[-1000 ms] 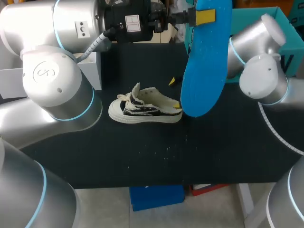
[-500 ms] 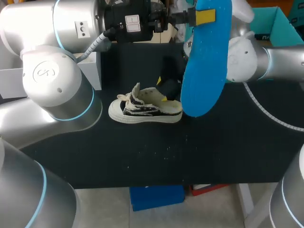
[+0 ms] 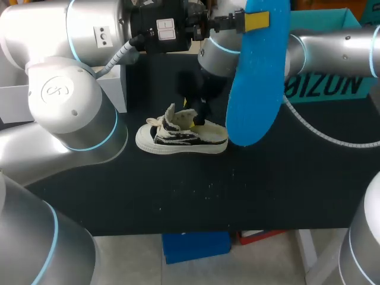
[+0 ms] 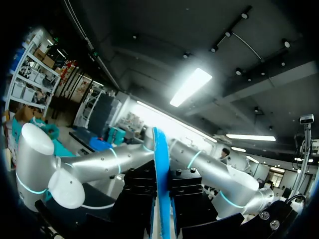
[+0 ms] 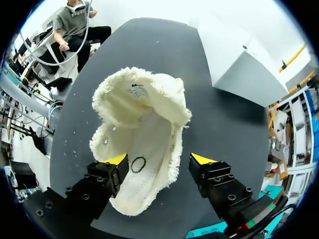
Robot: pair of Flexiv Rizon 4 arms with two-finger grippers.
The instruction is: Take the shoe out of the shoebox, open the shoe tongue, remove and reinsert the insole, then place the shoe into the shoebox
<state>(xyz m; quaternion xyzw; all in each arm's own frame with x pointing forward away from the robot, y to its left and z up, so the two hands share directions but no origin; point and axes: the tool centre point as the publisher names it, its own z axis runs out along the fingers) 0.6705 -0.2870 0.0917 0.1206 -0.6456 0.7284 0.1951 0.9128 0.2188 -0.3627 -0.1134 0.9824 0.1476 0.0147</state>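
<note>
On the black table [image 3: 285, 190], the following are entered. Item: teal shoebox [image 3: 356, 89], stood at the far right corner, well apart from the shoe and partly hidden by the right arm [image 3: 338, 50]; it is judged to be kept aside until the last step. Item: small canvas shoe [image 3: 181, 136], out of the box and set on its sole near the table's middle, with the tongue [image 3: 170, 113] turned up and the mouth left wide, presumably so that the insole can be fed back in. Item: blue insole [image 3: 258, 77], out of the shoe, held high above the table by one end and hanging clear of the heel. It is clamped from both sides by the left gripper [image 3: 256, 21]. Item: right gripper [image 5: 159, 159], lowered over the rear half of the shoe, fingers spread and nothing grasped. One yellow tip is seen at the shoe's side wall, the other over bare table beside it, as if the shoe were to be steadied. Other matter: white box [image 3: 122, 89] at the far left, apart from all the above. Obstruction noted: the right arm is stretched between insole and shoe mouth, and the upturned tongue could be fouled on reinsertion.
</note>
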